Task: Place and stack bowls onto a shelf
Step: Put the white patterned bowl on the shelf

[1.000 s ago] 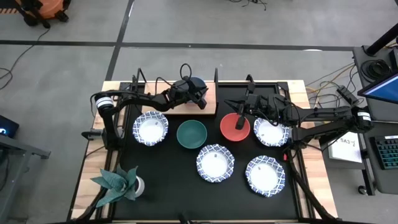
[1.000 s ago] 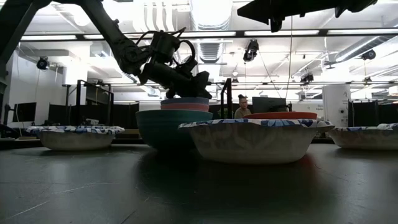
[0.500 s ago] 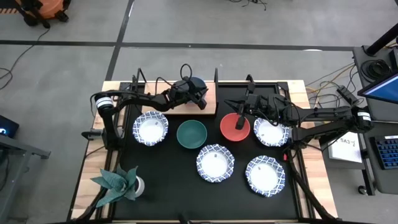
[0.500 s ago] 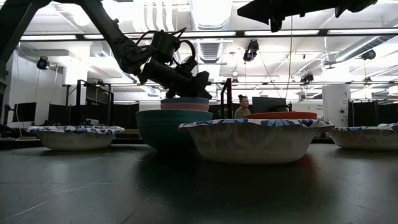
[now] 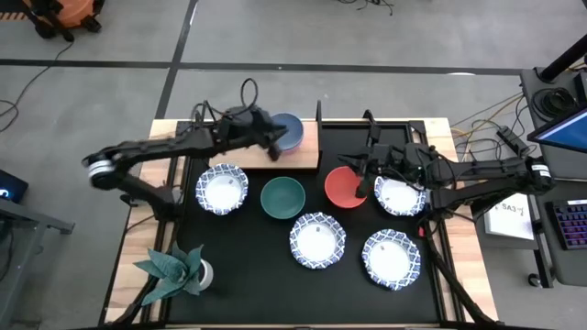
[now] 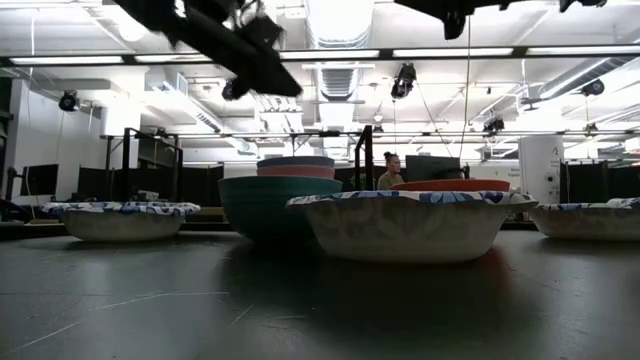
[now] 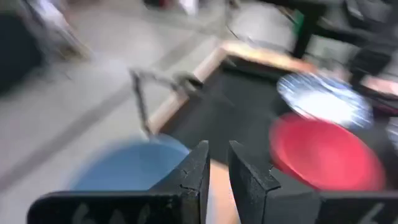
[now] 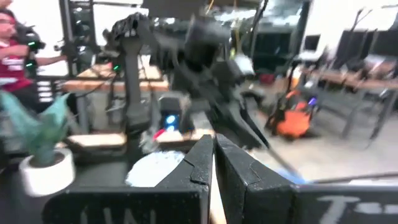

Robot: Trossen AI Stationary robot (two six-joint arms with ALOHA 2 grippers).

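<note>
A blue bowl [image 5: 287,131] sits nested in a pink bowl [image 6: 296,172] on the light-brown shelf board [image 5: 298,156]. My left gripper [image 5: 268,147] hangs above the board just left of the blue bowl [image 7: 134,168], its fingers a narrow gap apart and empty; it is high in the low view [image 6: 262,55]. A red bowl [image 5: 344,188], a green bowl [image 5: 282,198] and several blue-patterned white bowls, such as one at the left [image 5: 222,189], rest on the black mat. My right gripper [image 5: 359,181] is shut and empty, high above the red bowl's right rim.
Patterned bowls lie at the mat's middle [image 5: 317,240], front right [image 5: 392,258] and right [image 5: 401,194]. A potted plant [image 5: 174,268] stands at the front left. A black post [image 5: 318,110] rises at the board's right end. A person [image 6: 388,172] sits beyond the table.
My left gripper has risen off the blue bowl and drawn back toward the table's left edge; its arm has swung out to the left. The blue bowl stays on the pink bowl on the shelf board.
</note>
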